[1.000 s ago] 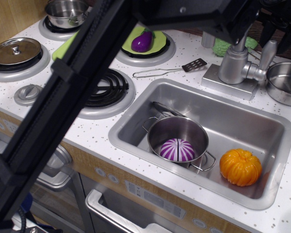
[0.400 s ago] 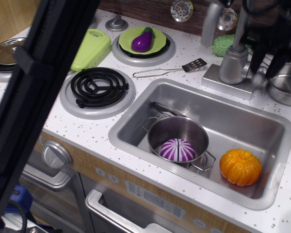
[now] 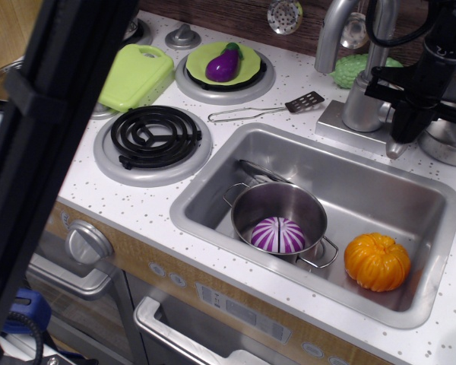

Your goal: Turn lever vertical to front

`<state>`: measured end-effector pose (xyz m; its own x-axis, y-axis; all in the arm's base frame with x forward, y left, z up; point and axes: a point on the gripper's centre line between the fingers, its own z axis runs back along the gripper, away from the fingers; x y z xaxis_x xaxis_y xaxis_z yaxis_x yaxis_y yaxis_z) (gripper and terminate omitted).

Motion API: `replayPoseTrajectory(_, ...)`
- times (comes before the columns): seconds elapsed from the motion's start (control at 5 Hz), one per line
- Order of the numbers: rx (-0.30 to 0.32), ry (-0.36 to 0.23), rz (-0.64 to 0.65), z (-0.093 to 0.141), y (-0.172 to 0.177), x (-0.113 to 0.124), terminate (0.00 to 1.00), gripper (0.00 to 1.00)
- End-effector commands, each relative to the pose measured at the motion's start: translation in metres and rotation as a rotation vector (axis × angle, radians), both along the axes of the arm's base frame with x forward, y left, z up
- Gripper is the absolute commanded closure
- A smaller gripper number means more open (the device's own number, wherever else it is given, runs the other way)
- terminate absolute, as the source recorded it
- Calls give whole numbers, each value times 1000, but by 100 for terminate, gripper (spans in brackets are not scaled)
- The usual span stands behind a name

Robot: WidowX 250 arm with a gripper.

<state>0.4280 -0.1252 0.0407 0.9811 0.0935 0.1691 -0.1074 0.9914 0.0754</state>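
At the far right of the counter, beside the silver cylindrical faucet body, I have the black gripper hanging tip-down over the short matte-silver rounded lever. Only the lever's lower end shows, poking out beneath the black fingers and pointing down toward the near rim of the stainless sink basin. So its long axis looks tipped forward and down rather than upright, though I judge this from the end alone. The fingers cover the rest of it, and I cannot tell from this single view whether they are clamped on the lever or merely pressing against it; no gap between them is readable.

The lever lies directly under and slightly nearer than the fingers, so the coming move, as I judge it, turns on pushing along that axis toward the front. Close by on the right sits a small steel pot, which could be bumped.
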Motion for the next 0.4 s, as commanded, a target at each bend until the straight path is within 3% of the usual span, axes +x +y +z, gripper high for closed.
replayPoseTrajectory(0.0, -34, -75, 1, 49, 1, 8, 0, 0)
replayPoseTrajectory(0.2, -4, -66, -8, 56, -1, 8, 100, 0)
